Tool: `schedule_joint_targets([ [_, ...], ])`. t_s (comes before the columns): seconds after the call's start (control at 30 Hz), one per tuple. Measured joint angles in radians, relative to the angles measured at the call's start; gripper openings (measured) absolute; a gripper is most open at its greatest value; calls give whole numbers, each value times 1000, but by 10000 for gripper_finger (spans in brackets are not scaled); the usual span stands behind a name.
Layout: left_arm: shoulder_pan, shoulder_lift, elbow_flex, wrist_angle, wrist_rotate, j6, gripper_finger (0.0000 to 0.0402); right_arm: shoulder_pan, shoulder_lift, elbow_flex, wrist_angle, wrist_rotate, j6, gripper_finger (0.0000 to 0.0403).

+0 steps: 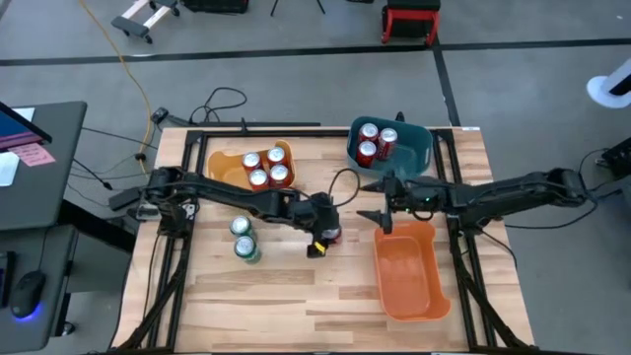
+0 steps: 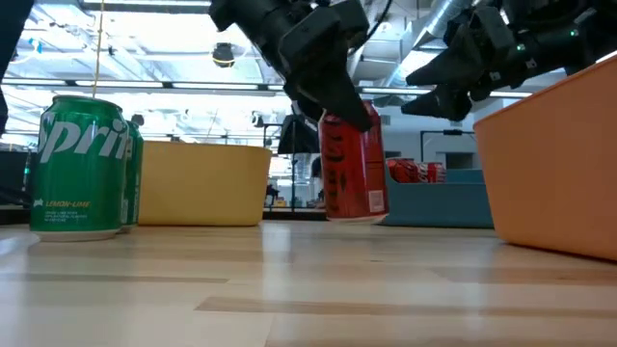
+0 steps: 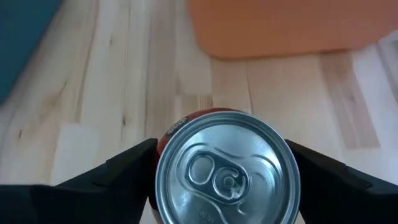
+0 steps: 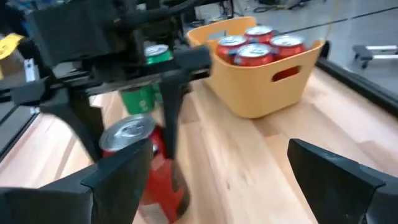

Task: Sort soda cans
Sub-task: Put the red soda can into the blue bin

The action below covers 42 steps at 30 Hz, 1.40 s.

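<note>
Where overhead hides it, red can (image 3: 227,174) between left pincer (image 3: 224,177) fingers.

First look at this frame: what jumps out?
The left hand is closed around a red metal soda can held above mid-table, between the yellow plastic bin holding four red cans and the empty orange plastic bin. Two green metal soda cans stand alone toward the table's left side. The right hand hovers open between the teal and orange bins.

One red can (image 1: 329,235) is held above mid-table, four red cans (image 1: 264,168) and three more (image 1: 376,141) sit in bins, two green cans (image 1: 243,239) stand together.
</note>
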<state>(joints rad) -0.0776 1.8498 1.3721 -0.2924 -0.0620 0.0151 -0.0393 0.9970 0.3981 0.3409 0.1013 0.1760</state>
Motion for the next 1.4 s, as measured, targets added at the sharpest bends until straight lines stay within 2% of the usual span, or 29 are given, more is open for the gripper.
schedule_joint_targets([
  [0.17,0,0,48,-73,-6,29,346,-9,64,0,18,2,-7,395],
  [0.4,0,-4,48,-93,5,25,352,-29,109,0,75,1,8,395],
  [0.6,-3,-52,46,-326,-52,-36,354,-28,135,0,134,-3,12,395],
  [0.7,-3,-80,46,-373,-84,-64,354,-28,174,0,202,-57,19,395],
  [0.83,-13,-125,46,-373,-92,-89,354,-23,231,14,262,-130,19,395],
  [1.03,-45,-130,6,-382,-88,-100,354,3,346,83,247,-159,-9,395],
  [1.2,-47,-120,-98,-305,-102,-124,354,26,413,138,224,-161,-28,395],
  [1.4,-13,-121,-211,-105,-167,-134,354,27,462,213,146,-170,-45,395],
])
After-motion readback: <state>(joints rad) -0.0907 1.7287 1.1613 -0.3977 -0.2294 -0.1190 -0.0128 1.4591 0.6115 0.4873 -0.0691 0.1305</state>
